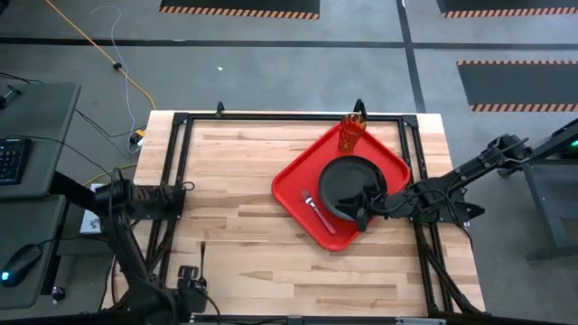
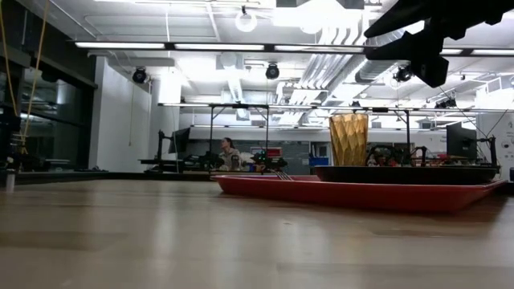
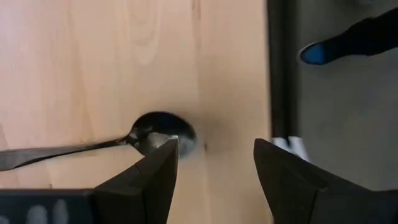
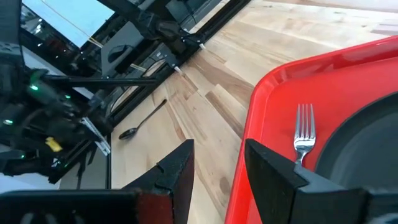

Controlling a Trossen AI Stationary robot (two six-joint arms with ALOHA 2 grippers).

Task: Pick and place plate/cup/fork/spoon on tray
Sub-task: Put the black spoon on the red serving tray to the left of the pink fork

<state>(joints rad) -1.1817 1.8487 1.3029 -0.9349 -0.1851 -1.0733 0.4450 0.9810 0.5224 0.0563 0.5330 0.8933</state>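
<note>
The left gripper [image 3: 214, 171] hangs over the near left edge of the wooden table [image 1: 244, 190] with its jaws part open and empty; one dark wedge-shaped fingertip [image 3: 163, 163] overlaps the rim of the spoon [image 3: 93, 144] bowl in the left wrist view, though whether it touches cannot be told. The spoon is slim, dark and glossy, with a small oval bowl and a thin handle; in the high view it [image 1: 202, 255] lies flat on the pale, grained planks, its long axis running toward the table's far edge, bowl at the near end beside the gripper. The right gripper [image 4: 219, 165] sits high over the red tray [image 1: 293, 176], jaws apart and holding nothing, above the plate's rim. The tray is smooth plastic, square with rounded corners and a low rim, turned like a diamond. On it rest the round dark plate with its raised rim, the fork [image 4: 303, 138] with silvery tines lying alongside the plate, and the ribbed amber cup [image 1: 351, 133] standing upright at the far corner.
</note>
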